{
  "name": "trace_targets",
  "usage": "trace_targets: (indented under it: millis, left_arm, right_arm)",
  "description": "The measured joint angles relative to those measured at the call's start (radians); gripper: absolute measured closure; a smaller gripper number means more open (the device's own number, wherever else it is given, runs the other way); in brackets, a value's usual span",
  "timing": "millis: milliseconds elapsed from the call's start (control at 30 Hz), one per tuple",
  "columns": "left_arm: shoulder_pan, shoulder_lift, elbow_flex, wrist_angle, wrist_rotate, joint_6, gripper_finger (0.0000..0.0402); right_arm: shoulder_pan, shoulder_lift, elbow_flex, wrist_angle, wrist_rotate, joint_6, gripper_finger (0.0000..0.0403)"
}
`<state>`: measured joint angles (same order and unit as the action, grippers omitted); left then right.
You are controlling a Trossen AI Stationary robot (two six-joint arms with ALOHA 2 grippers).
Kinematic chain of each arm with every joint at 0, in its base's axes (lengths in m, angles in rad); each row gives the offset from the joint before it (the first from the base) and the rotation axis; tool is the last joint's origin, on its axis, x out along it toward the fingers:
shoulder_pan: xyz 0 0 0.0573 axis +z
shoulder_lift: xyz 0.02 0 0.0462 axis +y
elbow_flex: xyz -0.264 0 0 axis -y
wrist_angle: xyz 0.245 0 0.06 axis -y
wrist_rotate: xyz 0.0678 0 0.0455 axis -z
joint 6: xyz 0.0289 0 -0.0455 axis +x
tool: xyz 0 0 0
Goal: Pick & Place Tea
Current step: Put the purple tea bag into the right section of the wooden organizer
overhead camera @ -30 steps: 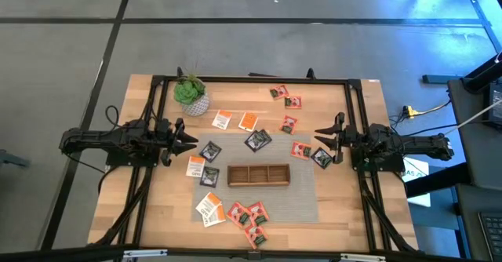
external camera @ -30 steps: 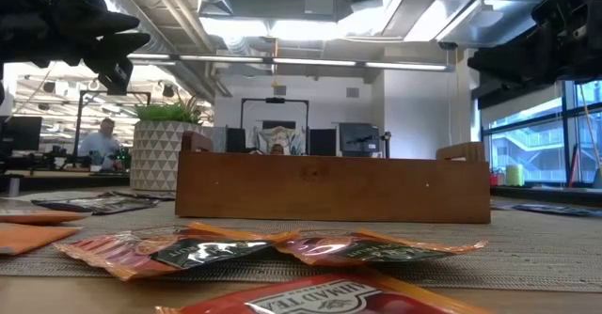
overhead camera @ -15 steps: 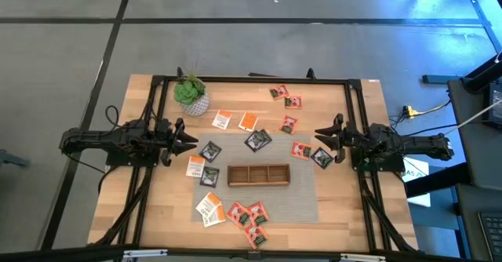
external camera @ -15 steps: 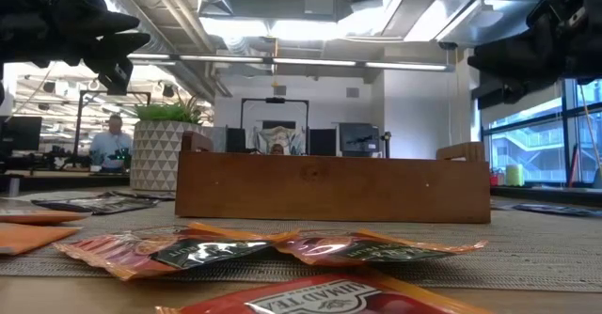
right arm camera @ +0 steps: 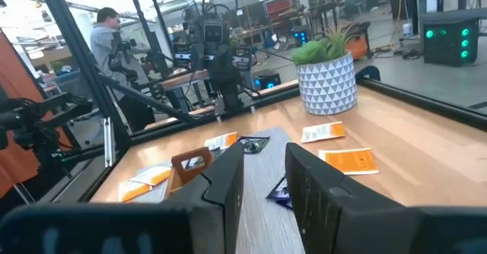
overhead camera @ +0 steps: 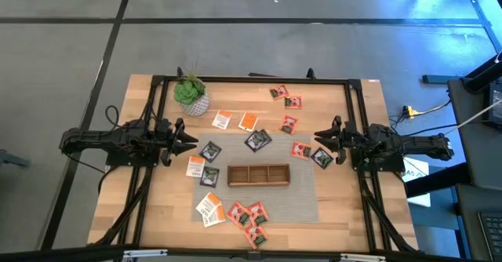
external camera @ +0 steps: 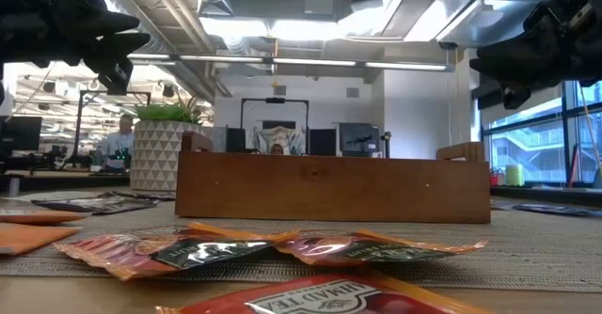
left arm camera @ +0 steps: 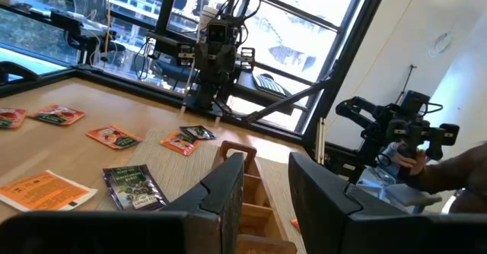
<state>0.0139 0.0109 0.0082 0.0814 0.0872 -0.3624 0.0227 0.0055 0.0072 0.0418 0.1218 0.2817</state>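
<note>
Tray [overhead camera: 258,174]: centre obstacle, sachets [overhead camera: 245,213] scattered around.
Plant [overhead camera: 190,92]: far-left corner.
Counter [overhead camera: 353,215] near-right corner: bare.

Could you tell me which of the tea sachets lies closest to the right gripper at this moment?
The dark sachet at the mat's right edge, just below and beside the right gripper. The red sachet next to it sits slightly farther toward the tray.

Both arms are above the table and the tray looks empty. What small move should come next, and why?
Probably lower the right pincer onto the dark sachet lying just beside it at the mat's edge. Its fingers are open and hold nothing, the tray has three empty compartments, and the left pincer hangs open on the far side.
</note>
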Motion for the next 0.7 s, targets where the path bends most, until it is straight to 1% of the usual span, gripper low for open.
trace_targets:
  millis: [367,700]
  left_arm:
    - [0.000,0.000,0.000,0.000,0.000,0.000,0.0298]
    - [0.000,0.000,0.000,0.000,0.000,0.010,0.0298]
  right_arm:
    - [0.000,0.000,0.000,0.001,0.008,-0.001,0.0301]
    - [0.000,0.000,0.000,0.040,0.008,-0.074,0.0301]
